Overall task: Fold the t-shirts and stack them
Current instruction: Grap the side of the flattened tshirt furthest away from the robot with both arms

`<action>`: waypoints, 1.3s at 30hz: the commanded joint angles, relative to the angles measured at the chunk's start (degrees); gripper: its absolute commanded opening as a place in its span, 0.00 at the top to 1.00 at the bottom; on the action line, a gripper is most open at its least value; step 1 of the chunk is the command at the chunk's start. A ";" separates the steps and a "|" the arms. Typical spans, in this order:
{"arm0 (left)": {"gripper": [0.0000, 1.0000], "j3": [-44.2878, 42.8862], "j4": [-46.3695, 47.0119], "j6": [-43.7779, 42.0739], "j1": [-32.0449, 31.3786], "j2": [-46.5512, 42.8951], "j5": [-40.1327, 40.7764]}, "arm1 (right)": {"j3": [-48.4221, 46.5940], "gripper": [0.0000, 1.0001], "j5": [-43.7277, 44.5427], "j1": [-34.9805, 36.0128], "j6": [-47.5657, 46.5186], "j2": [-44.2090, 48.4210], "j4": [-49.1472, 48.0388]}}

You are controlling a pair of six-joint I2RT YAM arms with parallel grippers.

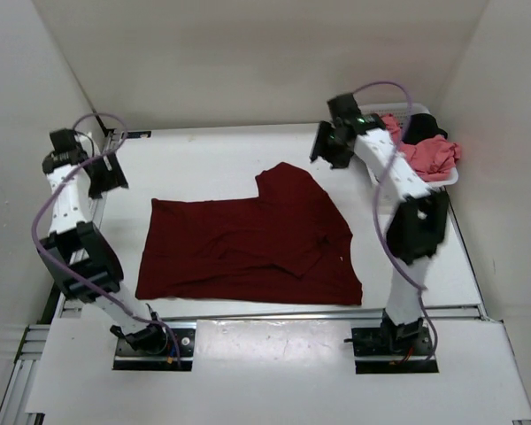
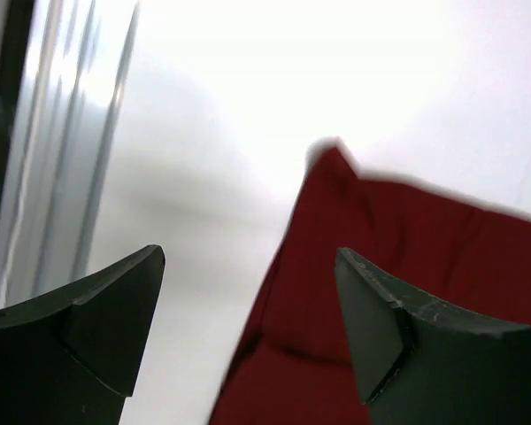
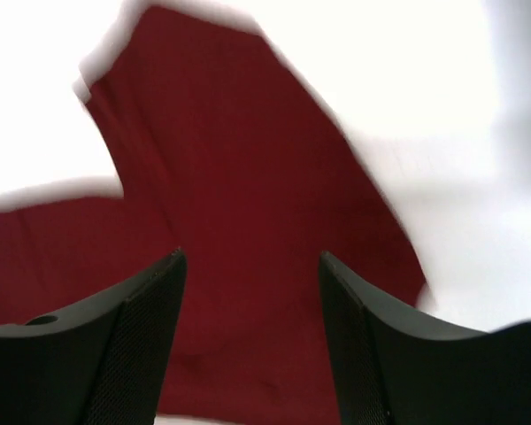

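Note:
A dark maroon t-shirt point(image 1: 248, 243) lies spread flat on the middle of the white table point(image 1: 203, 159), with one sleeve pointing toward the back. My left gripper point(image 1: 109, 177) hovers off the shirt's back left corner. In the left wrist view, the left gripper point(image 2: 250, 255) is open and empty, with the maroon t-shirt point(image 2: 407, 257) below on the right. My right gripper point(image 1: 326, 150) hangs above the back sleeve. The right wrist view shows the right gripper point(image 3: 250, 257) open with nothing held, over the maroon t-shirt point(image 3: 248, 159). A salmon pink t-shirt point(image 1: 429, 158) and a black t-shirt point(image 1: 422, 131) lie crumpled in the basket.
A white perforated basket point(image 1: 451, 179) stands at the back right corner, just behind the right arm. White walls enclose the table at the back and on both sides. A metal rail point(image 2: 71, 133) runs along the table's left edge.

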State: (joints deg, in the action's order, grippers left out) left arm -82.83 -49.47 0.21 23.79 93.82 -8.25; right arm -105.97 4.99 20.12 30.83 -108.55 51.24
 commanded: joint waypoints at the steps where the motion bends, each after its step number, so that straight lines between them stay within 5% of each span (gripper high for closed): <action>1: 0.12 -8.20 2.19 -0.21 0.11 6.27 -3.44 | -15.62 0.35 1.07 1.58 -1.30 -18.38 3.24; 3: 0.12 -11.03 2.19 -0.21 -0.59 11.72 -1.34 | -25.49 0.35 2.03 2.12 -1.30 -23.79 2.73; 10: 0.08 -16.57 2.19 -0.21 -5.41 21.13 -0.19 | -23.83 0.30 9.77 2.82 15.01 -32.23 -7.38; 16: 0.02 -17.72 2.72 -0.21 -5.95 26.58 -2.11 | -26.57 0.26 13.01 7.39 14.70 -35.68 -8.62; 25: 0.11 -12.45 4.03 -0.21 -9.64 27.20 -1.07 | -21.91 0.39 14.08 8.01 13.38 -35.76 -6.43; 31: 0.08 -9.64 5.35 -0.21 -9.11 22.73 -1.07 | -25.67 0.33 13.90 8.01 10.14 -35.51 -8.61; 35: 0.06 -8.93 5.35 -0.21 -10.34 22.19 0.69 | -25.34 0.26 22.49 9.06 5.12 -32.34 -10.64; 39: 0.06 -8.40 5.35 -0.21 -10.34 24.39 1.92 | -22.96 0.27 22.25 6.95 13.54 -31.81 -3.90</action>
State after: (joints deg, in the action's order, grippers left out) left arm -91.90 -44.91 0.23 13.74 120.77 -7.79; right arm -129.43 23.79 28.45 40.93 -143.61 42.83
